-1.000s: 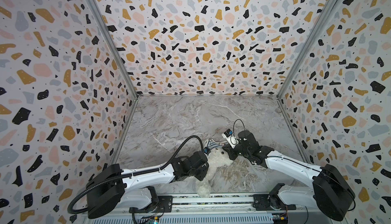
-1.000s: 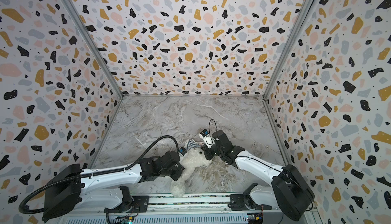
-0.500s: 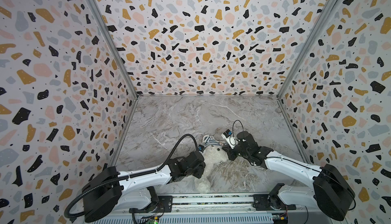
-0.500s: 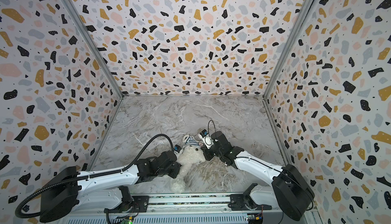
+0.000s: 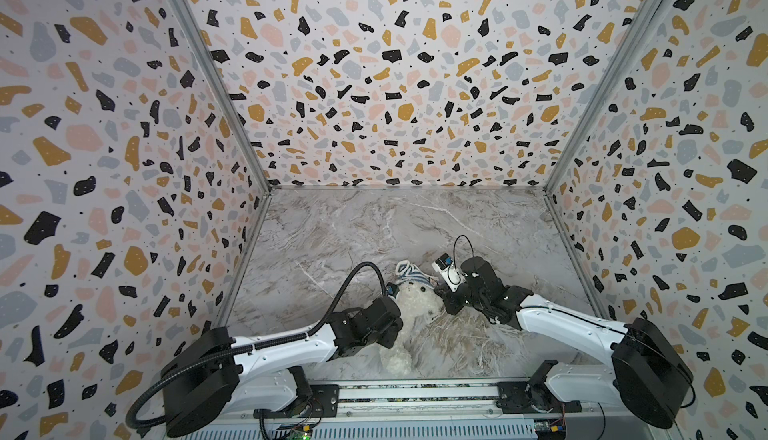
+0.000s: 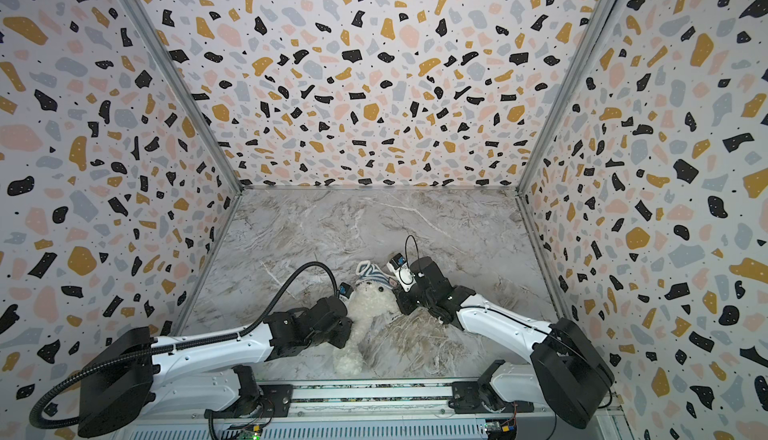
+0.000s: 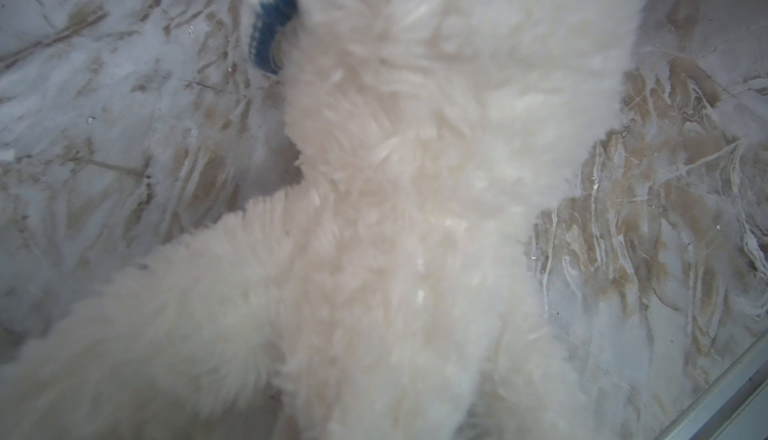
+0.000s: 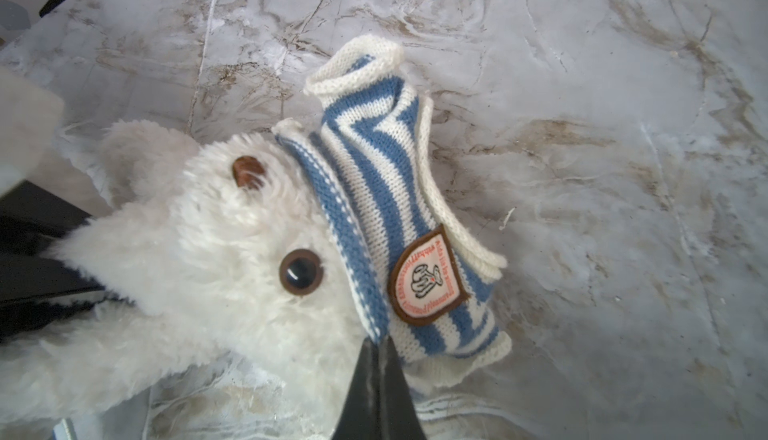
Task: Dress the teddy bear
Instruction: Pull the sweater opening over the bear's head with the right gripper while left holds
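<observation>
The cream teddy bear (image 5: 415,298) (image 6: 372,298) lies on its back on the marble floor near the front, head pointing to the back wall. A blue-and-white striped shirt (image 5: 409,276) (image 6: 370,275) (image 8: 386,192) sits bunched on top of its head like a cap, above the eyes, badge showing. My right gripper (image 5: 441,292) (image 6: 397,290) (image 8: 376,342) is shut on the shirt's lower hem beside the bear's cheek (image 8: 208,251). My left gripper (image 5: 395,321) (image 6: 347,323) presses into the bear's side; fur (image 7: 415,168) fills the left wrist view and hides the fingers.
Terrazzo-patterned walls (image 5: 395,84) close in the left, back and right sides. A metal rail (image 5: 415,392) carrying both arm bases runs along the front edge. The left arm's black cable (image 5: 353,280) arcs above the floor beside the bear.
The left arm drew back to the left with the bear. The bear's head slid toward the back under the shirt, which now caps it. The right gripper stayed on the hem.
</observation>
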`<state>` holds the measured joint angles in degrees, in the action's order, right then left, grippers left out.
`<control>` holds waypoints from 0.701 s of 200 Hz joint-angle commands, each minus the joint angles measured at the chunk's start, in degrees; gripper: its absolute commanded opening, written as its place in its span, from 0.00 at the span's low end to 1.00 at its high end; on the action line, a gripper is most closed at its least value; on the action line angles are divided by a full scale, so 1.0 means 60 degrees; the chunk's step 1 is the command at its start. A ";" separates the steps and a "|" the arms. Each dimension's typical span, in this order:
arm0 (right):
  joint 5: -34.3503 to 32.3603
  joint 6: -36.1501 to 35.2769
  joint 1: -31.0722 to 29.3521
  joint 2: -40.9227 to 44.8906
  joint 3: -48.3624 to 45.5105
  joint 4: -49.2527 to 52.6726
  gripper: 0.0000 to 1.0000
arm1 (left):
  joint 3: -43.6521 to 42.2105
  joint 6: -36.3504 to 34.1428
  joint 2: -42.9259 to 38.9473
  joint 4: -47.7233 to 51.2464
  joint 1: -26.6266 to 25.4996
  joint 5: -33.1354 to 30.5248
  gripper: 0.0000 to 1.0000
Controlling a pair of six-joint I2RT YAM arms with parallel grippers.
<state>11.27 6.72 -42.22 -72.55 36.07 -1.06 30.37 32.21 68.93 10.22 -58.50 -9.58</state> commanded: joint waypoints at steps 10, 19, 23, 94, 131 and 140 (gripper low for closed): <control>0.0348 0.0227 -0.0307 -0.0148 0.0530 -0.0073 0.00 | -0.0060 -0.0135 -0.0110 -0.0676 0.0089 -0.0426 0.00; 0.0323 0.0264 -0.0377 -0.0190 0.0592 -0.0036 0.00 | -0.0184 -0.0182 -0.0238 -0.0878 0.0096 -0.0506 0.00; 0.0313 0.0270 -0.0400 -0.0197 0.0605 -0.0033 0.00 | -0.0242 -0.0193 -0.0289 -0.0951 0.0095 -0.0556 0.00; 0.0812 0.0945 -0.0897 0.0037 0.0670 -0.0409 0.02 | -0.1441 -0.0972 -0.1334 -0.2618 -0.0259 -0.1929 0.00; 0.0561 0.0785 -0.1153 0.0151 0.1167 -0.0007 0.03 | -0.1920 -0.1616 -0.2465 -0.3268 -0.0449 -0.2636 0.00; 0.0515 0.0724 -0.1239 0.0257 0.1284 0.0030 0.04 | -0.1901 -0.1774 -0.2643 -0.3291 -0.0464 -0.2772 0.00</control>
<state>13.69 11.29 -48.14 -73.71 40.10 -2.81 18.26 25.54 56.07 -0.89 -60.88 -20.67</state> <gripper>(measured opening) 0.042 0.155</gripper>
